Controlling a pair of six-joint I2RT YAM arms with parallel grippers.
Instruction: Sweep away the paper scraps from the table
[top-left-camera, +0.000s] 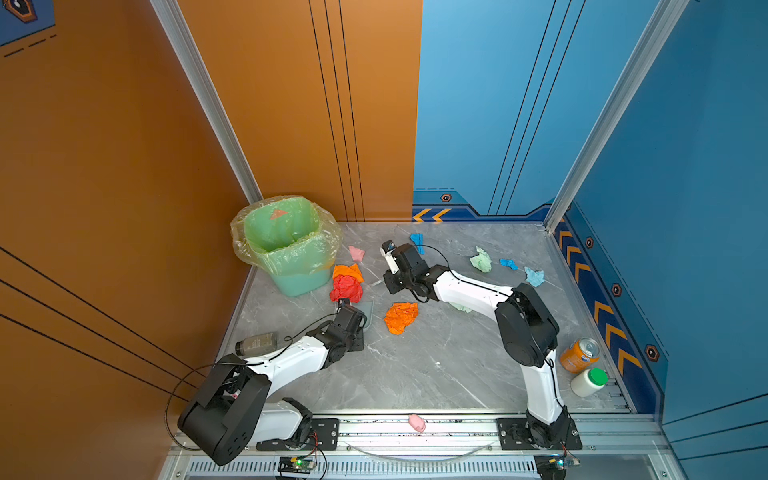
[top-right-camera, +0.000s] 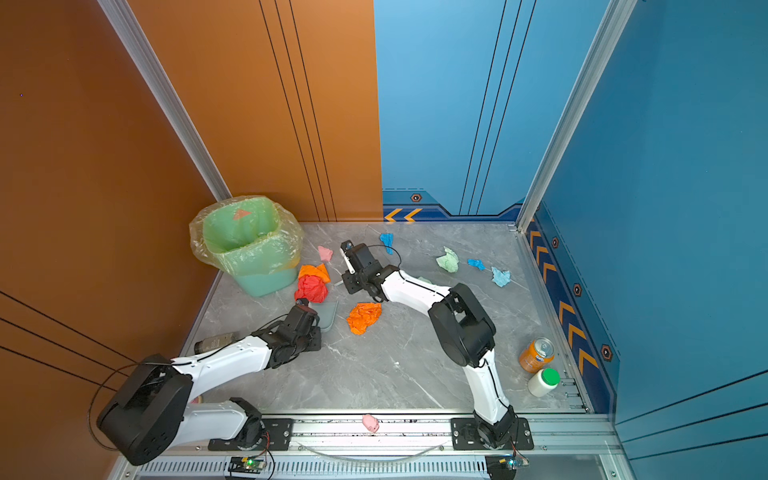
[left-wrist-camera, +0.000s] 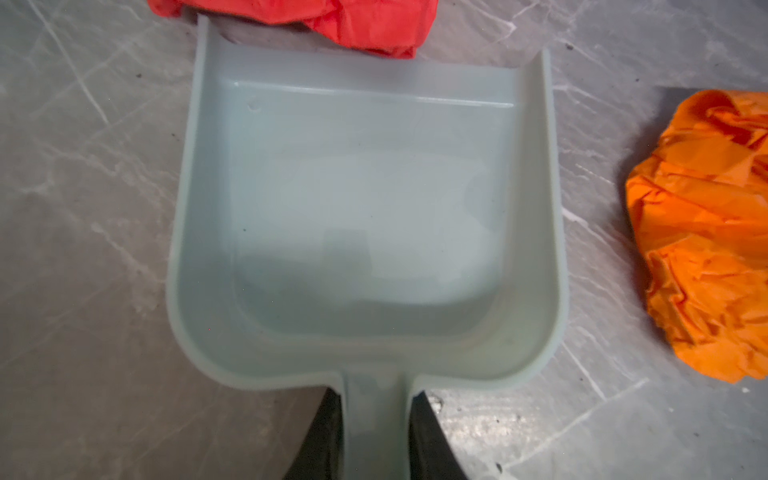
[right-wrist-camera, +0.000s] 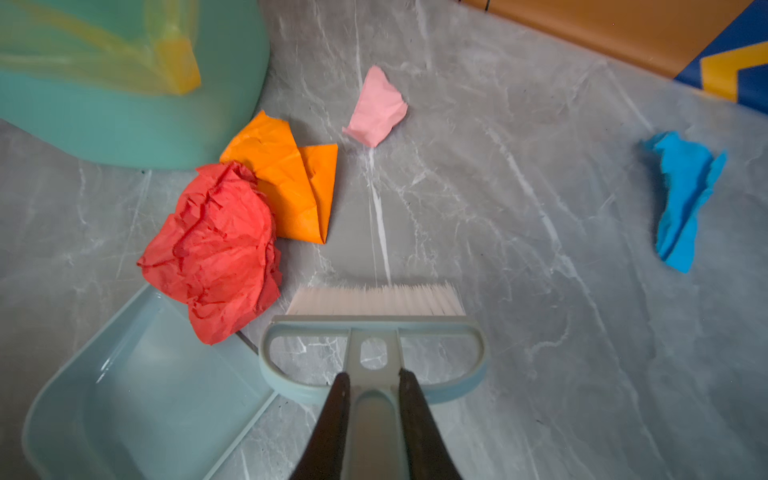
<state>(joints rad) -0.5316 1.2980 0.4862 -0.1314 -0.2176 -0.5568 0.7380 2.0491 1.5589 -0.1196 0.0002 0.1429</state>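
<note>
At dustpan (left-wrist-camera: 374, 187) lip: red scrap (right-wrist-camera: 212, 249) touching; open table (right-wrist-camera: 540, 291) beyond brush (right-wrist-camera: 374, 301).

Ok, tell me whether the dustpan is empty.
Empty. The dustpan is bare inside in the left wrist view; the red scrap lies at its lip.

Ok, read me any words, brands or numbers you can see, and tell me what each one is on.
Nothing reads clearly.
Orange drinks can: blue logo, letters too blurred to read.
Dark bottle lying on its side: label print too small to read.
Blue wall trim: yellow chevron arrows, no words.
</note>
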